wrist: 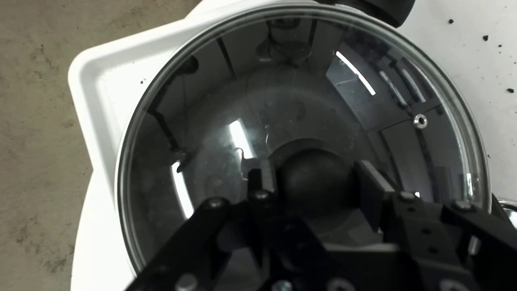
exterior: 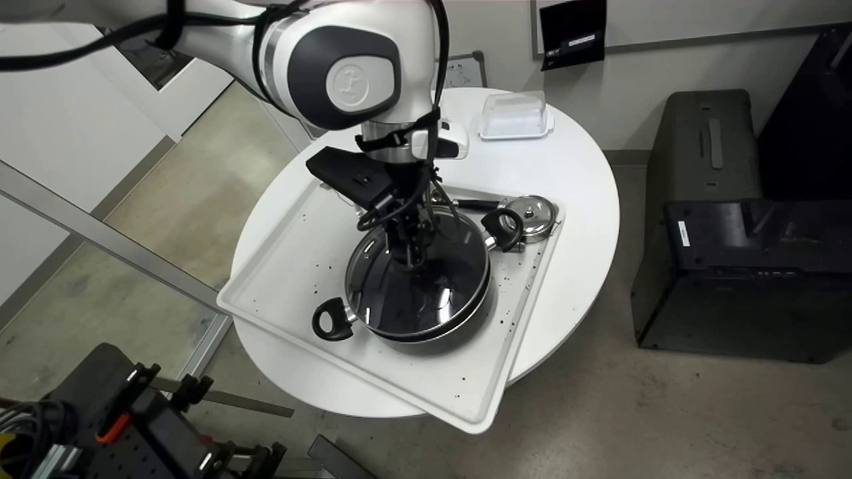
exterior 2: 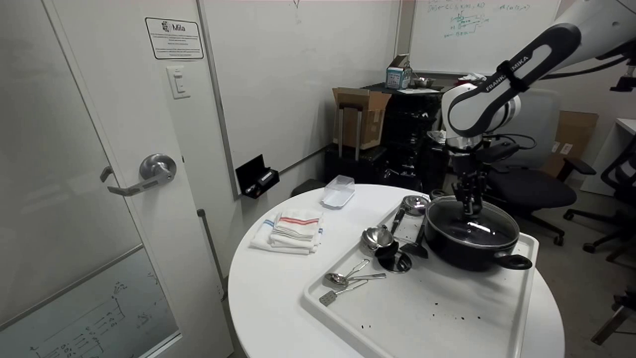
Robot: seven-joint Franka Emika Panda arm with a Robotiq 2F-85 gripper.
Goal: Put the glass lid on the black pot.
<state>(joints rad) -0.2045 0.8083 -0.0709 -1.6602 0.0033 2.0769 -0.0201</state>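
Observation:
The glass lid [exterior: 429, 303] lies level over the black pot [exterior 2: 462, 256] and covers its opening. Its rim looks flush with the pot's rim in an exterior view [exterior 2: 474, 233]; a slight gap cannot be ruled out. In the wrist view the lid [wrist: 291, 97] fills most of the picture, with its round black knob [wrist: 315, 178] low in the middle. My gripper [wrist: 313, 173] points down with one finger on each side of the knob, both appearing to touch it. The gripper also shows in both exterior views [exterior: 407, 259] [exterior 2: 471, 209]. The pot's inside shows only dimly through the glass.
The pot stands on a white tray [exterior 2: 422, 298] on a round white table [exterior 2: 268, 308]. Metal utensils [exterior 2: 348, 279], a ladle [exterior 2: 376, 238] and a small metal lidded item [exterior: 532, 216] lie beside it. Folded towels [exterior 2: 295, 231] and a clear plastic box [exterior: 514, 116] stand farther off.

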